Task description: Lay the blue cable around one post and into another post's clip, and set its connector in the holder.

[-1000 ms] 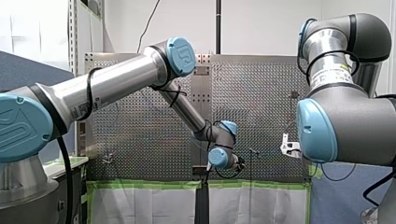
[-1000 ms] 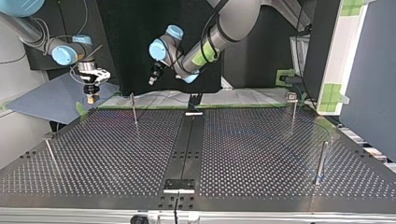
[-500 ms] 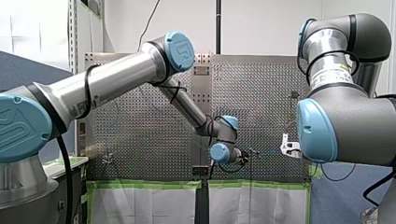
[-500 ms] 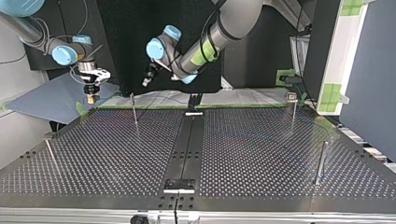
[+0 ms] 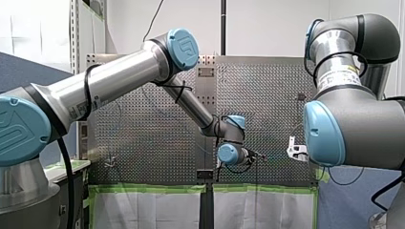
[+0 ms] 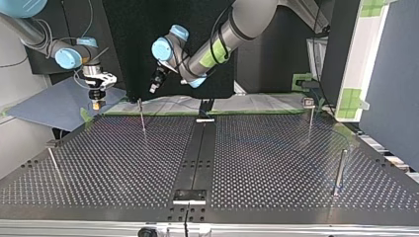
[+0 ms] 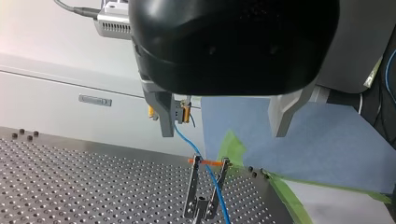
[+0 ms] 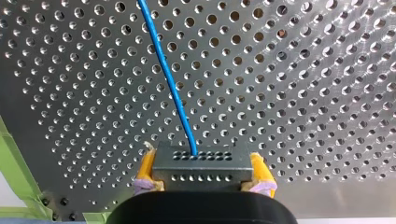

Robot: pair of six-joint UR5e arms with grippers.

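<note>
Starting at the near edge of the top view, the perforated table (image 6: 276, 163) carries a black strip (image 6: 200, 148) down its middle. A thin post (image 6: 339, 170) stands at the view's right and a leaning post (image 6: 54, 165) at its left. Farther back stand two more posts, one (image 6: 142, 116) left of the strip and one (image 6: 310, 116) right of it, the latter with a small block on top. Green tape (image 6: 163, 112) lines the table's far edge, and both grippers hang above that edge, well apart from each other.

The robot's right gripper (image 6: 97, 102), at the view's left, points downward. Its own wrist view shows yellow pads (image 8: 146, 170) pressed against both sides of a dark grey connector (image 8: 201, 161), pinching it. The blue cable (image 8: 173, 88) leaves the connector's face and runs away over the table's holes.

The left gripper (image 6: 154, 88) hangs nearer the middle, tilted toward the other one. Its wrist view shows two metal fingers (image 7: 163, 119) spread wide with nothing between them. Ahead of those fingers, the cable drops from the right gripper past a forked post (image 7: 205, 191) with an orange bar across its tips, near the table's corner. Whether the cable lies inside the fork cannot be told. Beyond the corner lies a blue sheet (image 7: 327, 140).
</note>
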